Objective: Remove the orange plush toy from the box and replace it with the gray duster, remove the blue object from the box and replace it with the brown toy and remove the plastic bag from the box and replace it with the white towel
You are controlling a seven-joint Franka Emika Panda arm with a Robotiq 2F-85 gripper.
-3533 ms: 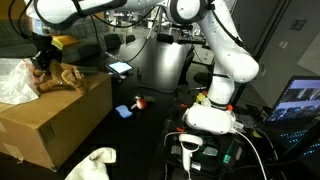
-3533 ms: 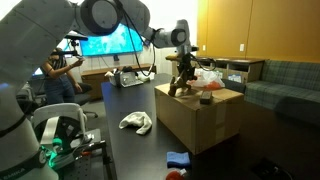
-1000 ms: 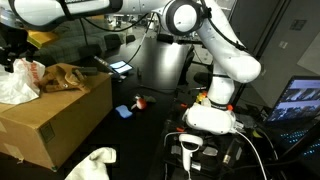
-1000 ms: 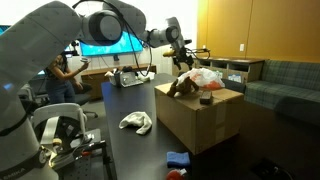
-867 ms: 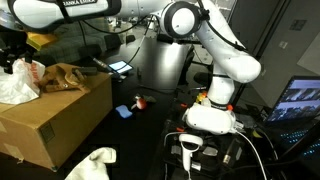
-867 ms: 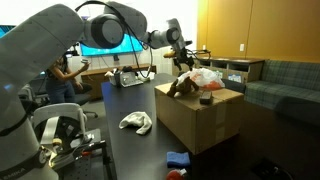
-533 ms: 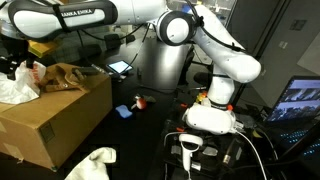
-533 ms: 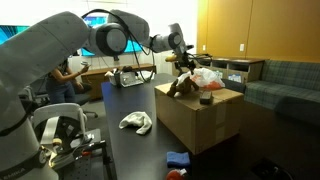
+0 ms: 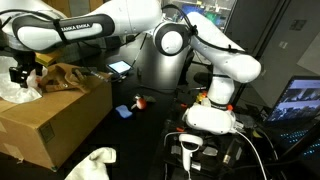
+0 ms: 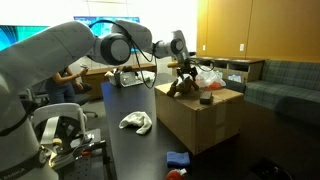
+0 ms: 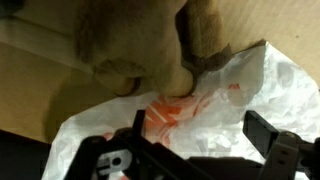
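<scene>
The box (image 9: 55, 125) (image 10: 200, 118) is a big brown carton. On it lie the tan-brown toy (image 9: 62, 77) (image 10: 181, 87) (image 11: 135, 40) and, beside it, the white plastic bag (image 9: 10, 88) (image 10: 208, 77) (image 11: 215, 100) with orange print. My gripper (image 9: 20, 72) (image 10: 187, 68) (image 11: 200, 135) hangs open just over the bag, one finger on each side of the crumpled plastic, holding nothing. The blue object (image 9: 124, 111) (image 10: 177, 158) and the orange plush toy (image 9: 140, 102) lie on the dark table outside the box. The white towel (image 9: 95, 162) (image 10: 135, 122) is on the table too. The gray duster is on the box.
A bright-screened tablet (image 9: 120, 68) lies on the table behind the box. The robot base (image 9: 210, 118) with cables stands beside the table. A sofa (image 10: 285, 90) lies beyond the box, and a person (image 10: 55, 75) stands in the background by a large screen.
The brown toy, held over the box earlier, now lies on it. The gripper has shifted over to the plastic bag and come down onto it, now open.
</scene>
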